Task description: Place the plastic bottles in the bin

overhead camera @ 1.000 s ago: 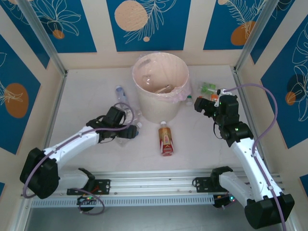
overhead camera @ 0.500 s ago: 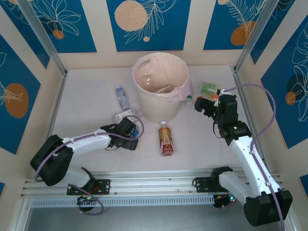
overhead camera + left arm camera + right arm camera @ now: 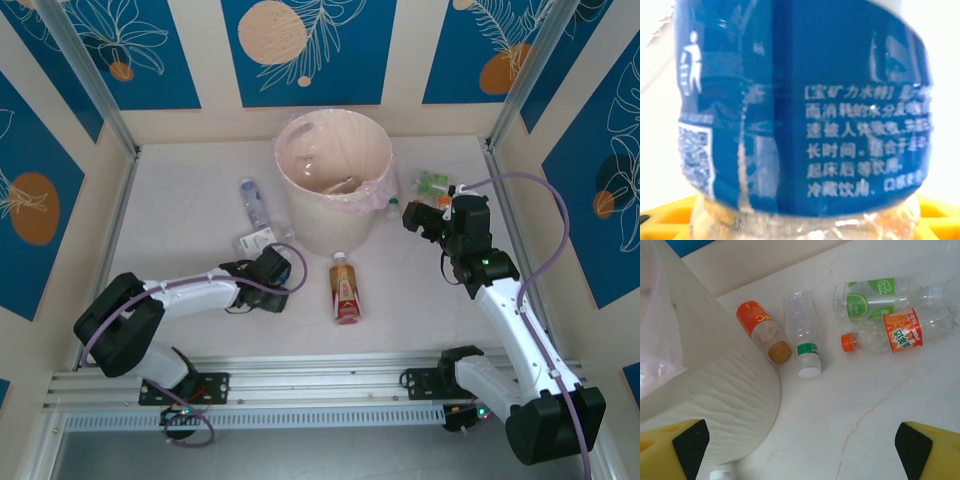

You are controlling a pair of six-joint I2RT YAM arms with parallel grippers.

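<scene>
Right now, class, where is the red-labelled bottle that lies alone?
In the top view, the red-labelled bottle lies near-centre, just in front of the bin, right of the left gripper.

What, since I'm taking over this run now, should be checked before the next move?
1. Blue-labelled bottle sits inside the left pincer: ok.
2. Left pincer's grip is firm enough to lift: cannot tell.
3. Bin stands upright with its mouth unobstructed: ok.
4. Right pincer is open and empty: ok.
5. All bottles are binned: not ok; the red-labelled bottle and the orange-capped bottle, among others, lie outside the bin.
</scene>
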